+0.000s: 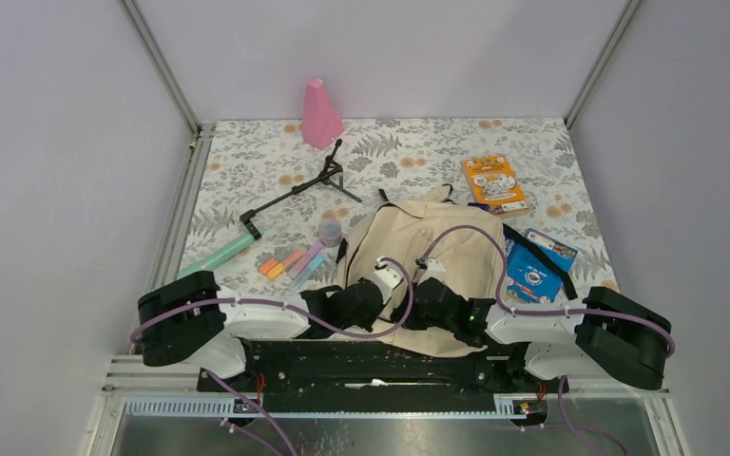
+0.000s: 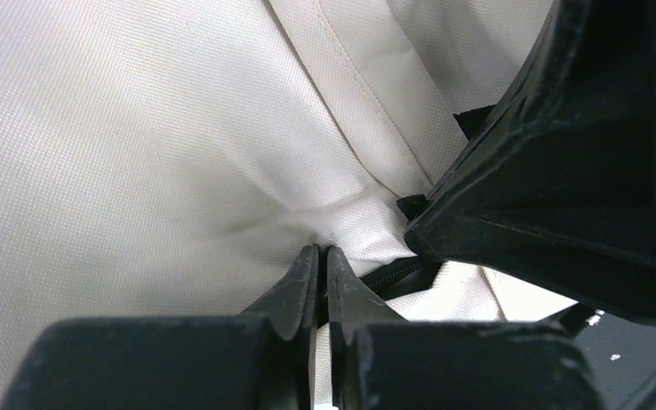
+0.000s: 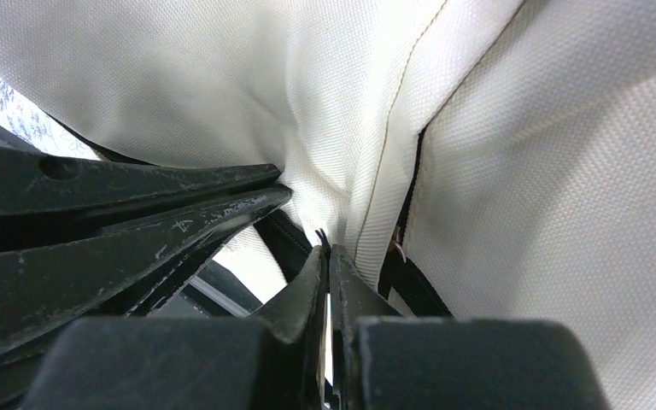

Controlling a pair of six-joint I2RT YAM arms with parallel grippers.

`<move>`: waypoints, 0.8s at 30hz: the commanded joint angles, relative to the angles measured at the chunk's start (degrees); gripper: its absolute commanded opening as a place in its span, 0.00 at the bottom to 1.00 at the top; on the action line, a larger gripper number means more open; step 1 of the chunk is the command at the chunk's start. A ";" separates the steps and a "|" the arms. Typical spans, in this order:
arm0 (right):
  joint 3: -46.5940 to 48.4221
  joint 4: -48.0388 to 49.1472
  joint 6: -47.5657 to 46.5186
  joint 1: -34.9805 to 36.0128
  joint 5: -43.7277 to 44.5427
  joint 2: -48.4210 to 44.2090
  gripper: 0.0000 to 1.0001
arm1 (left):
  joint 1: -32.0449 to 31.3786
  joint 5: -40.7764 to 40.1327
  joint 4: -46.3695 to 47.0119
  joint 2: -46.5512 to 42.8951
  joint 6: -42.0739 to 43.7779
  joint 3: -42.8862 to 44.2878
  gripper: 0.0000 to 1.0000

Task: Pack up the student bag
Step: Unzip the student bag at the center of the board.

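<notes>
While the floral surface (image 1: 247, 161) spreads out behind it, we see the student bag (image 1: 442, 242) lying flat at the near middle, right in front of the two arm bases. Both arms fold inward over its near end. The left pincer (image 2: 323, 254) is clamped on a puckered fold of the cream cloth. The right pincer (image 3: 325, 252) is pressed together at a seam beside a black zip edge, and we cannot tell whether it grips cloth. An orange book (image 1: 494, 183) and blue packs (image 1: 537, 271) lie to the bag's right, coloured sticks (image 1: 293, 263) to its left.
</notes>
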 commanded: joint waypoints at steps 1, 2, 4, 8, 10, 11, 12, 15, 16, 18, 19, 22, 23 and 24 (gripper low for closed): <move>-1.01 -0.98 0.48 0.48 2.20 0.20 0.00 | -0.36 -0.49 -3.47 -3.01 -3.03 0.28 0.00; -1.01 -0.81 0.51 0.54 2.21 0.39 0.00 | -0.36 -0.89 -3.20 -3.88 -3.72 0.14 0.00; -0.96 -0.43 0.61 0.47 2.21 0.93 0.00 | -0.40 -0.65 -2.60 -5.05 -5.46 0.07 0.00; -0.77 -0.30 0.70 0.48 1.82 1.38 0.00 | -0.44 -1.26 -2.67 -5.77 -7.96 0.59 0.00; -0.95 -0.40 0.74 0.47 2.05 1.27 0.00 | -0.44 -2.13 -2.75 -6.34 -8.73 0.48 0.00; -1.08 -0.45 0.81 0.47 2.23 1.04 0.00 | -0.44 -2.47 -2.80 -6.60 -9.13 0.39 0.00; -1.28 -0.56 0.83 0.52 2.48 0.96 0.00 | -0.44 -2.69 -2.94 -7.00 -9.54 0.30 0.00; -1.71 -1.01 0.98 0.49 2.93 0.55 0.00 | -0.40 -3.09 -3.59 -8.97 -10.63 0.14 0.00; -1.70 -1.26 1.05 0.52 3.06 0.36 0.00 | -0.44 -3.34 -3.82 -9.92 -10.91 0.12 0.00; -2.01 -1.67 1.30 0.48 3.53 -0.11 0.00 | -0.36 -4.12 -4.21 -11.74 -11.48 -0.12 0.00; -2.17 -1.70 1.42 0.47 3.72 -0.35 0.00 | -0.36 -4.51 -4.25 -12.65 -11.83 -0.21 0.00; -2.42 -2.00 1.45 0.47 4.40 -0.78 0.00 | -0.36 -6.04 -4.17 -14.65 -13.57 -0.31 0.00; -2.39 -2.19 1.45 0.47 4.55 -0.75 0.00 | -0.36 -6.35 -3.90 -15.20 -14.24 -0.44 0.00; -2.36 -2.22 1.45 0.53 4.65 -0.73 0.00 | -0.36 -6.55 -3.57 -15.52 -14.71 -0.56 0.00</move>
